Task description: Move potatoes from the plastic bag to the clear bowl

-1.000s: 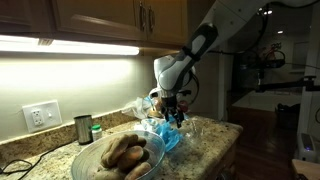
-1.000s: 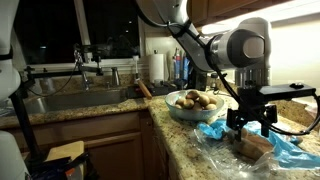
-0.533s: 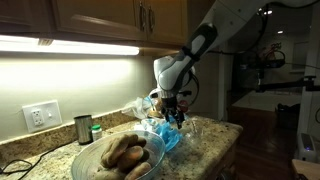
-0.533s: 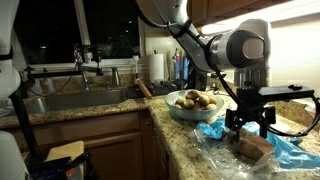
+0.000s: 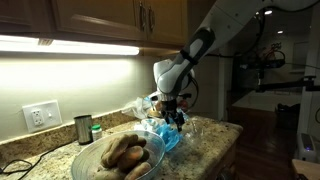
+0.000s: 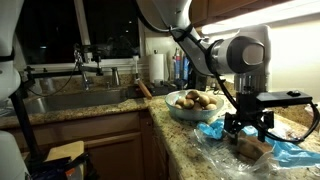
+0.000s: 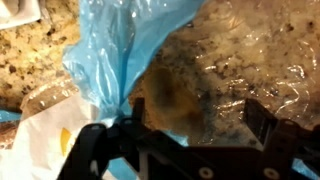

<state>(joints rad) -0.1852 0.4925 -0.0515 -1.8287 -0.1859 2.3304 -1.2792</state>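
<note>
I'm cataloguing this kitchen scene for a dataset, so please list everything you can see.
counter: one, speckled granite, in both exterior views
clear bowl: one, transparent, on the counter beside the bag
plastic bag: one, clear and blue, crumpled on the counter
potatoes: several, brown, piled in the clear bowl
bagged potato: at least one, brown, under the plastic just ahead of the fingers
metal cup: one, silver, at the back of the counter
wall outlet: one, white, near the cup
sink: one, steel, along the counter from the bowl
gripper: one, black, fingers open, just over the bag
</note>
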